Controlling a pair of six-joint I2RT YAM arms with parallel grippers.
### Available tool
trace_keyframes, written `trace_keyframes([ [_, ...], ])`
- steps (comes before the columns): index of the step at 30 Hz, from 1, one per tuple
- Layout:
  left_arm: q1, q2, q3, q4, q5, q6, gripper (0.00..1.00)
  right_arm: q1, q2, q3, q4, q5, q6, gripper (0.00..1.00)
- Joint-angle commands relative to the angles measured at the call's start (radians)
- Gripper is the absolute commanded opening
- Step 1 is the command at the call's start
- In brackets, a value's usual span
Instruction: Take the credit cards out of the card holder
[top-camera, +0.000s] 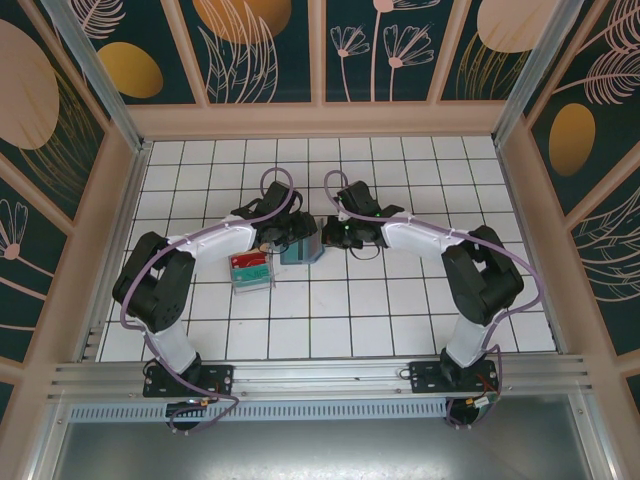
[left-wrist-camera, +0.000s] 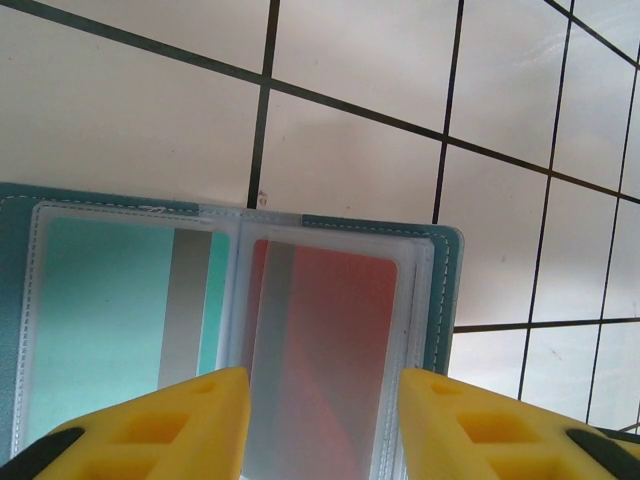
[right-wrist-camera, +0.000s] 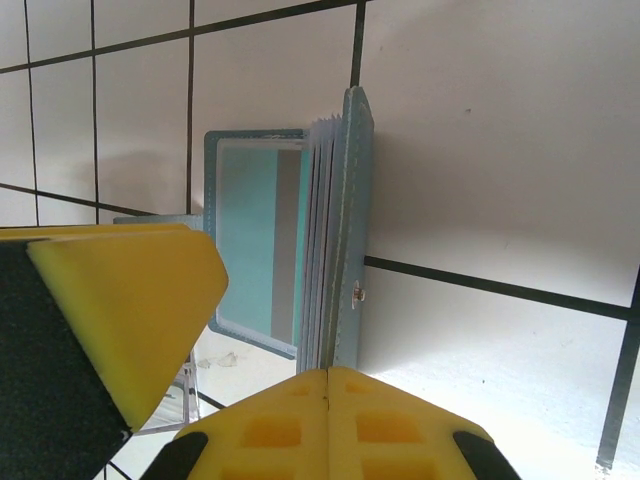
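Pinches edge of card holder (right-wrist-camera: 355, 220) with clenched right fingers (right-wrist-camera: 270, 430) to keep it upright and open; straddles red card (left-wrist-camera: 330, 340) with left fingers (left-wrist-camera: 180, 420); cannot tell whether gripping.

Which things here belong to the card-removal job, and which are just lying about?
Job:
card holder, held upright
red card in its clear sleeve
left claw, straddling that card
right claw, shut on the holder's cover
clear tray with red and green contents

Lying about:
nothing
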Motion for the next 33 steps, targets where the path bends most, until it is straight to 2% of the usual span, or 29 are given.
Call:
trace_keyframes([
  [1,-0.003,-0.019,-0.002,0.000,-0.008,-0.002,0.44,-0.005,-0.029,0.002,-0.029,0.024,-0.005,0.00],
  [6,-0.003,-0.016,0.009,0.003,-0.003,-0.003,0.43,-0.031,-0.094,-0.036,-0.060,0.051,-0.009,0.00],
  [13,-0.005,-0.007,0.007,0.019,0.013,-0.012,0.41,-0.050,-0.165,-0.017,-0.196,0.114,-0.070,0.00],
  [29,-0.007,-0.018,-0.018,0.032,0.012,-0.021,0.40,-0.003,-0.013,0.080,-0.153,0.077,-0.053,0.00],
  [33,-0.006,-0.019,-0.019,0.032,0.010,-0.020,0.41,-0.003,-0.023,0.069,-0.147,0.093,-0.048,0.00],
])
